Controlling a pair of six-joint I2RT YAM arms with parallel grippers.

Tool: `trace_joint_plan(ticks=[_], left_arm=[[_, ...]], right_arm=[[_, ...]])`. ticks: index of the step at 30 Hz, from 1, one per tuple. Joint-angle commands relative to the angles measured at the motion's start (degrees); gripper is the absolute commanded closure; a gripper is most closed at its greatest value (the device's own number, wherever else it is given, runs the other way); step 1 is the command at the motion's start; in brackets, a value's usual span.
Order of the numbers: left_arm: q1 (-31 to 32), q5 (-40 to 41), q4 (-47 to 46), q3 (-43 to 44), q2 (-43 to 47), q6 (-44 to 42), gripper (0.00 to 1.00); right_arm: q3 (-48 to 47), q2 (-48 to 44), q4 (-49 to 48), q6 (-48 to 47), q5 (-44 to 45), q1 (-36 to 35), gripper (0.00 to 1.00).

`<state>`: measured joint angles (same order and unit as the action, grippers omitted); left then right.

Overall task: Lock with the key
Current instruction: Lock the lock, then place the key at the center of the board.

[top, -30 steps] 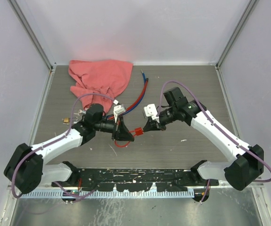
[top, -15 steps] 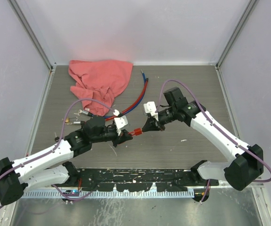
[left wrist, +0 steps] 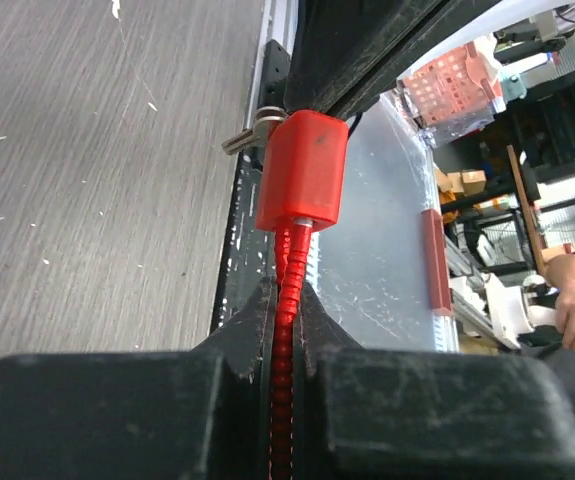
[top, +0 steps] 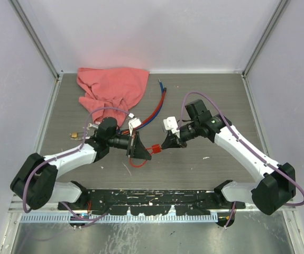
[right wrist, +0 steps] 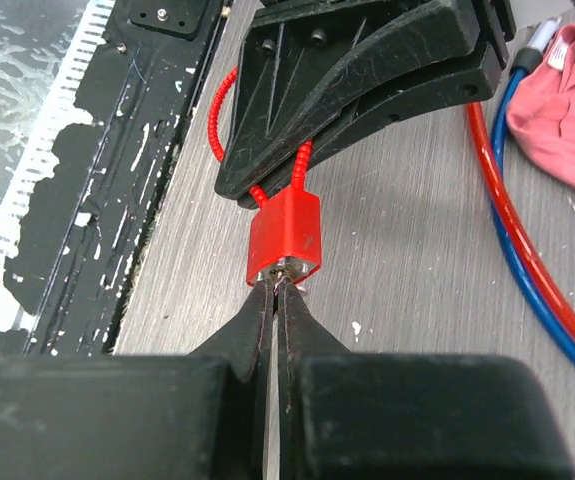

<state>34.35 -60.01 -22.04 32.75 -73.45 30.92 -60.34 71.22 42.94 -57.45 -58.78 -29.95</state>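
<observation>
A red lock body (top: 154, 148) hangs well above the table between my two grippers, with a red beaded cable (left wrist: 285, 290) running out of it. My left gripper (top: 144, 152) is shut on that cable close to the body (left wrist: 304, 170). From the other side my right gripper (top: 165, 145) is shut on the small metal key (right wrist: 287, 270), which sits in the end of the lock body (right wrist: 284, 237). In the left wrist view a bit of the key (left wrist: 241, 141) shows beside the body. In the right wrist view the cable loops back past the left gripper's fingers (right wrist: 367, 70).
A pink cloth (top: 112, 87) lies at the back left. Red and blue cables (top: 154, 108) run from it toward the middle. A small brass fitting (top: 77, 136) lies at the left. A black rail (top: 152, 198) runs along the near edge.
The left arm swung back toward the near edge half a second ago and has returned, its wrist turning. Both grippers stayed shut, and the lock stayed between them.
</observation>
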Motion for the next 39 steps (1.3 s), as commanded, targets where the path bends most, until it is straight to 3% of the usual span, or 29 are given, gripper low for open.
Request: trace_joint_plan(ticks=[1, 2, 4, 7, 8, 11, 14, 16, 19, 21, 25, 27, 30, 32, 36, 39], left_arm=[[-1.2, -2.7, 1.3, 4.7, 1.3, 1.4, 1.00], [-0.6, 2.1, 10.0, 6.2, 4.2, -6.4, 1.00], [3.9, 22.9, 25.6, 8.0, 10.3, -23.2, 1.00], [15.0, 43.3, 26.5, 4.7, 18.9, -43.0, 1.00], [17.9, 48.6, 25.1, 3.3, 20.9, -46.1, 1.00], [19.9, 52.5, 25.2, 1.4, 23.8, -50.6, 1.00], [19.7, 51.6, 28.9, 1.3, 24.2, -51.8, 1.00], [18.0, 45.7, 30.6, 2.0, 24.0, -48.8, 1.00], [10.8, 24.1, 27.9, 1.9, 22.3, -39.2, 1.00], [5.3, 10.4, 20.1, 1.1, 19.9, -29.6, 1.00], [0.5, -3.8, 6.6, 1.5, 13.6, -11.1, 1.00], [0.5, -2.9, 9.0, 3.0, 12.1, -12.1, 1.00], [0.5, 5.0, 21.0, 5.0, 14.0, -23.5, 1.00], [0.6, 10.6, 24.3, 4.6, 16.3, -27.9, 1.00], [0.5, 14.1, 19.8, 2.0, 18.5, -24.9, 1.00], [0.5, 18.9, 12.5, -0.3, 16.5, -16.4, 1.00]], right_arm=[[0.2, -2.0, -0.1, 5.2, 2.0, 1.4, 0.99], [0.2, -2.0, -0.8, 6.4, 2.1, 2.0, 0.99], [0.2, -1.8, -1.8, 8.4, 1.1, 3.8, 0.99], [-0.2, 0.2, -2.5, 11.3, -2.2, 6.6, 0.99], [-0.7, 0.9, -2.2, 11.6, -3.3, 7.2, 0.99], [-2.1, 2.5, -0.5, 11.2, -5.9, 7.6, 0.99], [-2.9, 2.5, 1.8, 8.2, -5.8, 7.6, 0.99], [-2.9, 1.6, 5.0, 2.8, -5.5, 7.6, 0.99], [-2.1, -1.0, 6.1, -1.5, -4.7, 6.9, 0.99], [-1.8, -2.1, 5.2, -1.2, -2.7, 6.5, 0.99], [-2.2, -2.4, 3.1, 1.8, 1.4, 6.6, 0.99], [-1.8, -2.6, 1.2, 4.3, 1.5, 6.7, 0.99], [-1.3, -2.8, -0.3, 7.0, 0.9, 8.2, 0.99], [-0.7, -2.9, -0.9, 7.6, 1.0, 10.1, 0.99], [1.3, -2.5, -1.5, 9.0, -2.8, 13.9, 0.99], [5.0, -2.2, -6.7, 13.7, -4.7, 16.0, 0.99]])
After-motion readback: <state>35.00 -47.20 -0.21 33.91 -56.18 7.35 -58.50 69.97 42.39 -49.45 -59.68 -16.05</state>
